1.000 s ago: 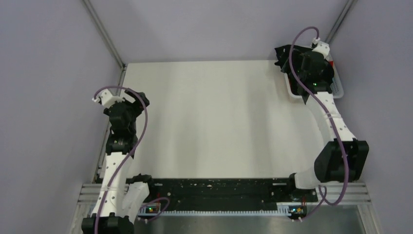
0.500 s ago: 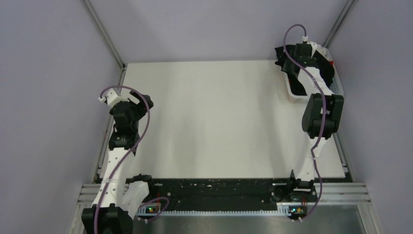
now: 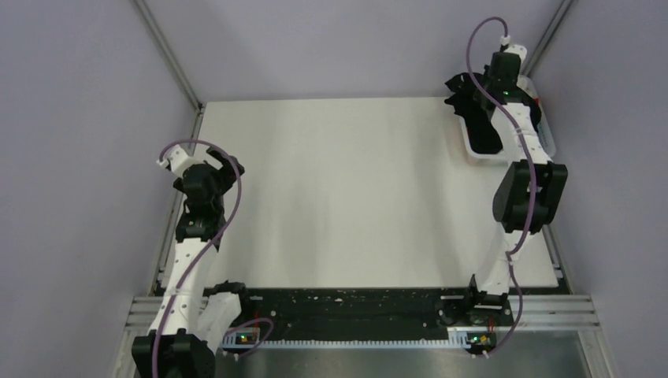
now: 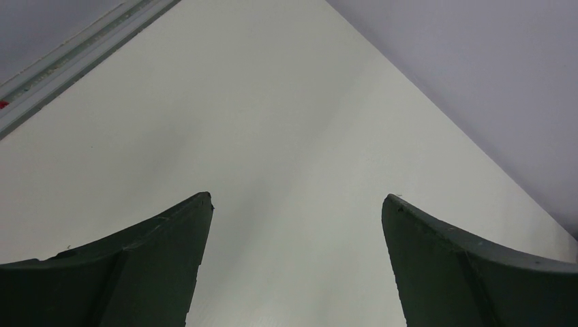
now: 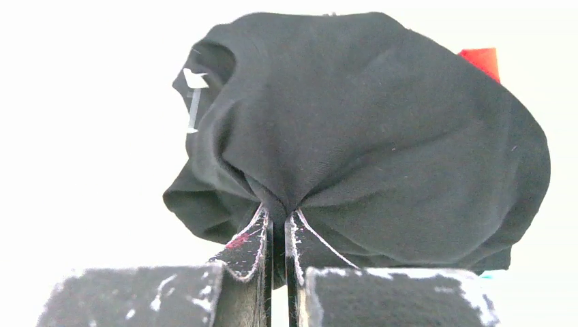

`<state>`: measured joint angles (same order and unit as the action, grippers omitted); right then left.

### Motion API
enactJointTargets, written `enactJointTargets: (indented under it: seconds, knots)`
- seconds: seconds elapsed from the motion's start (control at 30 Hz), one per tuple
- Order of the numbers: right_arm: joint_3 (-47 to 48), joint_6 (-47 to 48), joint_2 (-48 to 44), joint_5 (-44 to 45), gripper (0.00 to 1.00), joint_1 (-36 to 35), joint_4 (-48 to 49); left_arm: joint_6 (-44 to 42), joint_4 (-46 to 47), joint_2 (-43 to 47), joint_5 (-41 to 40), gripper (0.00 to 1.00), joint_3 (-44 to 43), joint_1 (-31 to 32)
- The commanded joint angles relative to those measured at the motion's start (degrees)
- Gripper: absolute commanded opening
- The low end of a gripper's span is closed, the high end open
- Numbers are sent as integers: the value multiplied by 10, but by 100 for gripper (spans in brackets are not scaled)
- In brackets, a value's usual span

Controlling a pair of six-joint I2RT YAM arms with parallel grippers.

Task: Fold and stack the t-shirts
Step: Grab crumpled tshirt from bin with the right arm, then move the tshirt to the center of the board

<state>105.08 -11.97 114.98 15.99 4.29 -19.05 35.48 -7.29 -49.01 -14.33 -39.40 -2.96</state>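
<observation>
A large black t-shirt [image 5: 382, 122] lies bunched up in the white basket [image 3: 549, 142] at the table's far right corner. My right gripper [image 5: 279, 218] is shut on a pinched fold of this black cloth, which puckers between the fingertips. A corner of a red t-shirt [image 5: 479, 61] peeks out behind the black one. In the top view the black t-shirt [image 3: 473, 118] hangs over the basket's left rim under the right arm. My left gripper [image 4: 296, 201] is open with nothing between its fingers, held over the bare left side of the table [image 4: 286, 122].
The white table [image 3: 354, 197] is walled by grey panels at the back and both sides. The basket stands against the right wall. The left arm [image 3: 201, 197] stands near the table's left edge. Both arm bases sit on the black rail at the near edge.
The right arm reached further into the basket and its gripper closed on the black t-shirt. The left arm has hardly moved and stays open.
</observation>
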Motion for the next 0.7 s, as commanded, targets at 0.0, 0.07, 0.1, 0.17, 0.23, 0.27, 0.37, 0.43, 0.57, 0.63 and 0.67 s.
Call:
enactJointTargets:
  seconds: [0.0, 0.07, 0.1, 0.17, 0.23, 0.27, 0.37, 0.43, 0.57, 0.63, 0.67]
  knots:
    - [54, 26, -134, -118, 0, -10, 43, -8, 28, 5, -33, 99, -19, -2]
    - [60, 37, -168, -154, 0, -35, 45, -15, 35, 5, -11, 99, -17, -2]
    - [64, 46, -181, -164, 0, -51, 44, -15, 41, 6, -1, 99, -14, -2]
    - [72, 68, -201, -188, 0, -87, 44, -15, 51, 10, 11, 99, -7, -2]
    - [89, 77, -211, -217, 0, -119, 43, -13, 58, 15, 13, 99, 0, -2]
    - [101, 72, -213, -249, 0, -130, 42, -13, 59, 18, 12, 99, 2, -2]
    - [151, 42, -203, -348, 0, -161, 41, -10, 57, 25, 8, 99, 7, -2]
    - [190, 34, -189, -385, 0, -190, 41, -9, 54, 31, 5, 99, 9, -1]
    - [272, 44, -148, -468, 0, -254, 41, -3, 39, 41, -11, 99, 12, -2]
    - [313, 42, -123, -489, 0, -283, 42, -1, 25, 47, -26, 99, 12, -1]
    - [327, 39, -115, -497, 0, -291, 48, 0, 17, 51, -36, 99, 12, -2]
